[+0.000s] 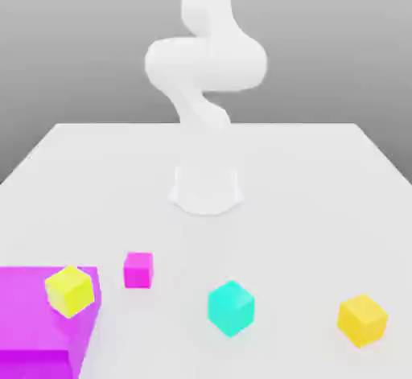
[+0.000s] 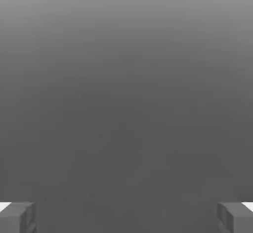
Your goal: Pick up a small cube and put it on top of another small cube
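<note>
Four small cubes lie near the table's front in the exterior view. A magenta cube [image 1: 138, 269] sits left of centre. A teal cube [image 1: 231, 307] lies in the middle. An orange-yellow cube [image 1: 362, 319] rests toward the exterior view's right. A yellow cube [image 1: 70, 290] sits tilted on top of a large magenta block [image 1: 32, 333]. In the hand view my gripper [image 2: 126, 217] is open, its two grey fingertips [image 2: 17, 217] far apart with nothing between them, facing a plain grey background.
The white arm [image 1: 205, 59] rises from its round base [image 1: 206, 188] at the table's middle. The large magenta block fills the front corner on the exterior view's left. The white table [image 1: 322, 200] stretches back to a far edge.
</note>
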